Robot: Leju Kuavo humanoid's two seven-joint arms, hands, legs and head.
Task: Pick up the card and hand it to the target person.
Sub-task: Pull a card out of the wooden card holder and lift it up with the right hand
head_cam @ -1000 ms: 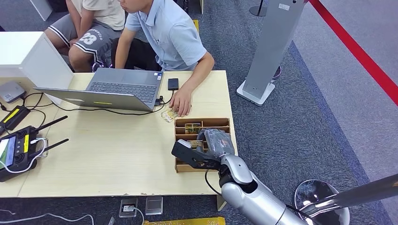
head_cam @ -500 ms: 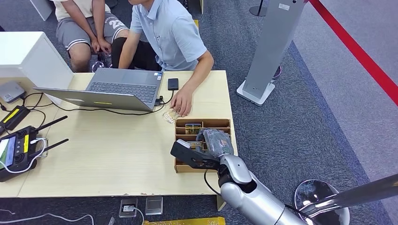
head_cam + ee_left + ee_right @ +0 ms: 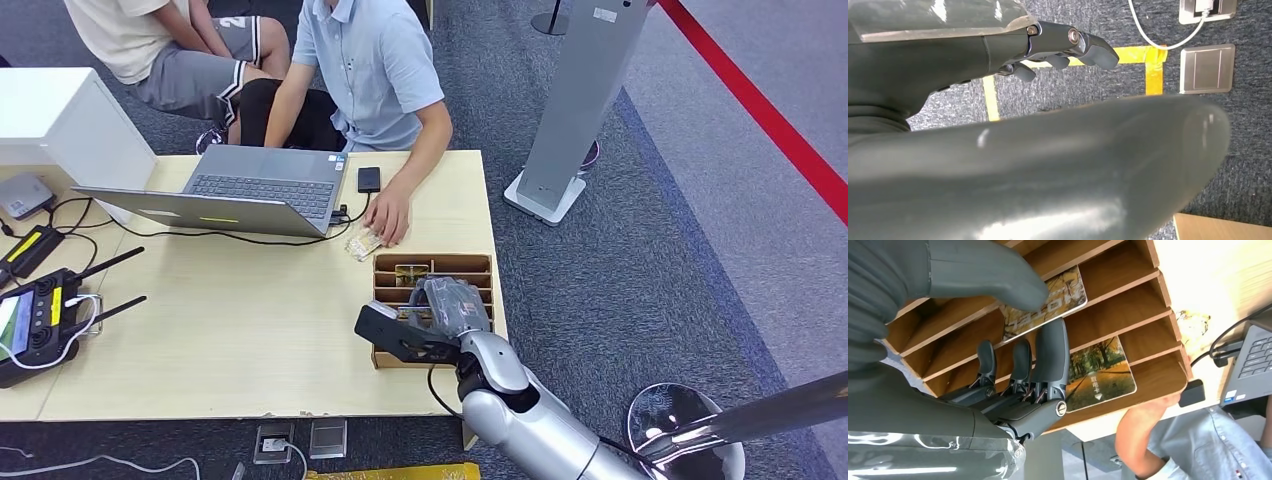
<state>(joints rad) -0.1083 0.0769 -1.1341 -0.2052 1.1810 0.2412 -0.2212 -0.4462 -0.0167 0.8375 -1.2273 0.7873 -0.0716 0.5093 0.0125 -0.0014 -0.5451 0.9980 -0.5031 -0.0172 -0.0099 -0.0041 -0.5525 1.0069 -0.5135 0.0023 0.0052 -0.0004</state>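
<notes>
R hand (image 3: 452,305) is over the wooden slotted rack (image 3: 478,264) at the table's (image 3: 230,330) right edge, reaching into its middle slots. Wrist cam: the card (image 3: 1048,307) (brownish, printed text) is tipped up in a slot, thumb (image 3: 983,272) over its face, fingers (image 3: 1050,355) reaching in just under its edge. Thumb and fingers have the card between them; whether any pad touches it I can't tell. Card's long axis runs along the slot, parallel to the dividers, so it prob. has to slide out lengthwise toward the hand.

A 2nd card (image 3: 1100,372), autumn-path picture, sits one slot farther toward the seated person; fingers pass just beside it, risk of nudging it. Dividers are tight on both sides, little room sideways; open room is above the rack and to the right, off the table edge.

L hand (image 3: 1063,47) hangs over carpet floor, fingers loosely curled, holding nothing, well away, so R is the one. Person in a blue shirt (image 3: 375,70) sits at the far side, hand (image 3: 388,215) resting on the table just beyond the rack, near a laptop (image 3: 250,185): short path for the hand-over, I'd judge
</notes>
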